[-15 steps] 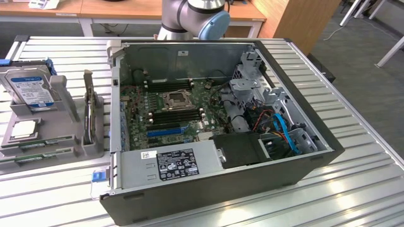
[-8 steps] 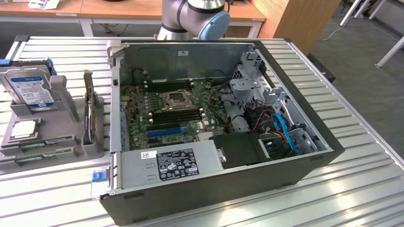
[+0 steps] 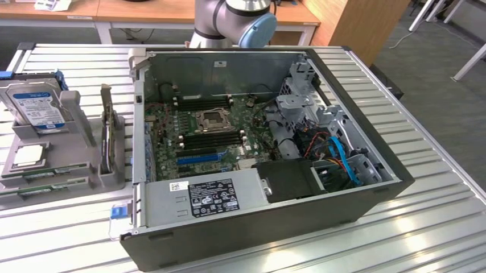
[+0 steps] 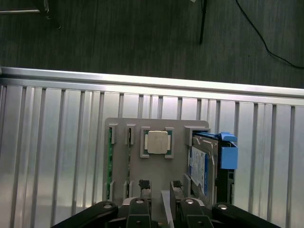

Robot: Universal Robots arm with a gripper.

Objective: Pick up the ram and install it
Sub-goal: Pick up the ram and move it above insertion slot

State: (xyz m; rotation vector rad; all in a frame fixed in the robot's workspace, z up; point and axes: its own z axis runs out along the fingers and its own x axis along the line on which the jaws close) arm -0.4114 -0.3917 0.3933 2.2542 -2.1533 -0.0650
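Observation:
Two ram sticks lie edge-up in the slots of a grey parts holder at the exterior view's left, beside the open computer case. In the wrist view the same green ram edges run along one side of the holder. My gripper hangs above the holder's near end, open, its black fingertips apart and touching nothing. The motherboard lies inside the case with black memory slots on either side of the processor socket.
The holder also carries a processor chip, a hard drive in a blue caddy and an upright dark expansion card. The arm's base stands behind the case. A power supply and cables fill the case's near end. The slatted metal table surrounds everything.

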